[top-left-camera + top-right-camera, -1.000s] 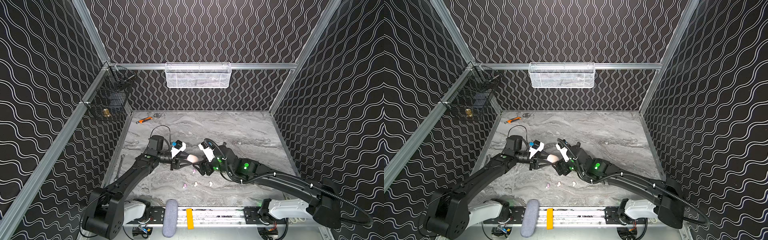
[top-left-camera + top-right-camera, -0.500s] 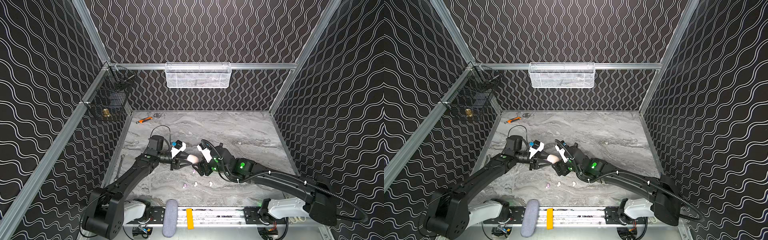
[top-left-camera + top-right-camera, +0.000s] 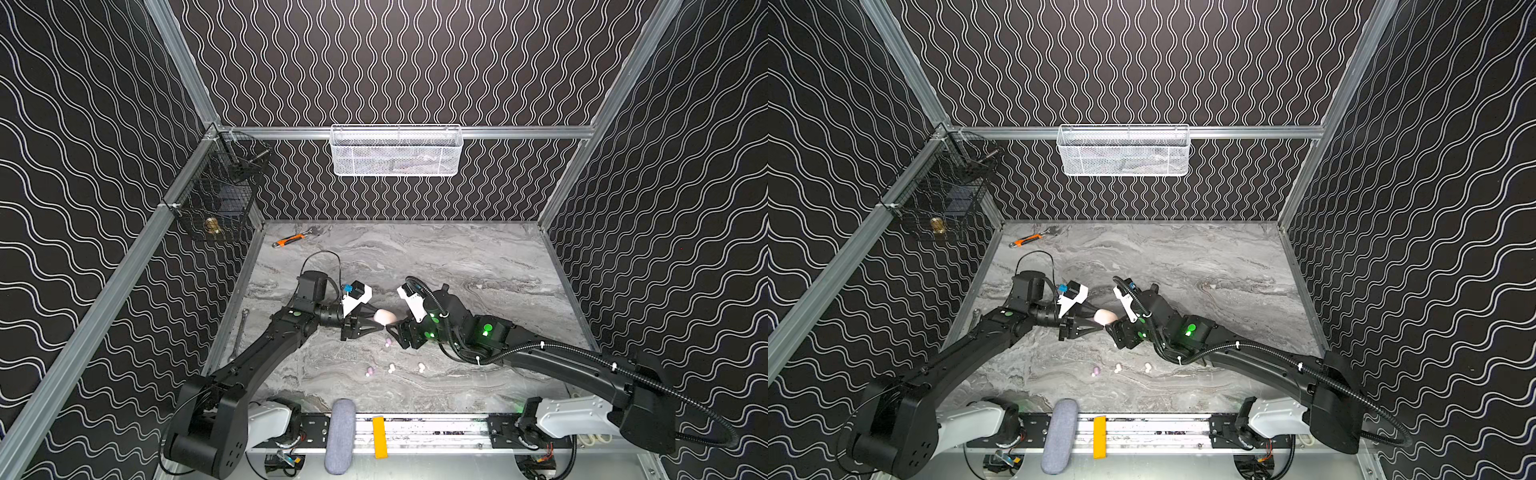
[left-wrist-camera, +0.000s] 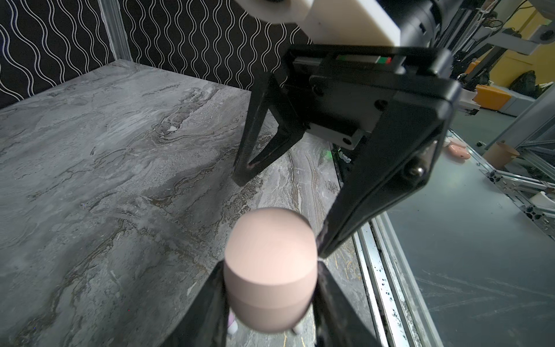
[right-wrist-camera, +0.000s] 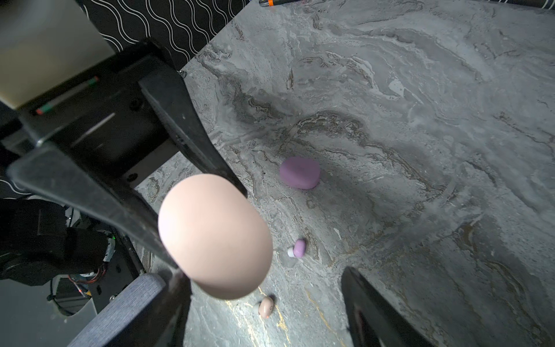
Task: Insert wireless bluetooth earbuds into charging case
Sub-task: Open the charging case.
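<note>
Left gripper (image 3: pixel 379 322) clamped on closed cream case (image 4: pixel 270 270), off the table (image 3: pixel 457 266) | right gripper (image 3: pixel 395 331) spread, facing it | earbuds (image 3: pixel 391 367) loose on table nearby | judged light, hard, slippery: pinch each across its rounded body.

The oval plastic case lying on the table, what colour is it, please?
Lilac oval case, best in right wrist view.

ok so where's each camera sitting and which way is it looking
Top views: high behind the robot, looking down on the table; both arms show.
Left wrist: looks along left gripper, shut on cream case, toward right gripper.
Right wrist: faces the opposite way, past its open fingers, at that case.
All share the case.
</note>
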Robot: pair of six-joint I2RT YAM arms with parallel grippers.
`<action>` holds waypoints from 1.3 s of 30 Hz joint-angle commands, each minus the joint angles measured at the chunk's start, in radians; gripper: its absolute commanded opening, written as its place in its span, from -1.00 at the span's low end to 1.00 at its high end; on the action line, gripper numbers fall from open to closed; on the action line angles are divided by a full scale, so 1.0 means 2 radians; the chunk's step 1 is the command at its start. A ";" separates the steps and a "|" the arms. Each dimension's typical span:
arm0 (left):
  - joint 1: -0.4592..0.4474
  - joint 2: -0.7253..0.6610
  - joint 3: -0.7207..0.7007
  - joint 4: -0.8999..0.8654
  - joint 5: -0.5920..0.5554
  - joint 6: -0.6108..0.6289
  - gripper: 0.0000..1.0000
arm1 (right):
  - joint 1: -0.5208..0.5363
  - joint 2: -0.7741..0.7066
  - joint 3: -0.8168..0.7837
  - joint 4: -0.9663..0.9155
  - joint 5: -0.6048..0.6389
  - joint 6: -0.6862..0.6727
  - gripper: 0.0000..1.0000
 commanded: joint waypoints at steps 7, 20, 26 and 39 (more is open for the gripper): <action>-0.002 -0.004 0.005 -0.011 0.013 0.017 -0.41 | -0.004 -0.002 0.011 -0.011 0.018 0.001 0.58; -0.003 -0.005 0.007 -0.020 0.013 0.026 -0.42 | -0.011 -0.004 0.019 -0.022 0.025 -0.005 0.58; -0.004 -0.005 0.007 -0.023 0.014 0.027 -0.42 | -0.018 -0.006 0.019 -0.017 0.028 -0.007 0.58; -0.004 -0.006 0.008 -0.027 0.015 0.030 -0.41 | -0.029 -0.011 0.022 -0.018 0.031 -0.014 0.58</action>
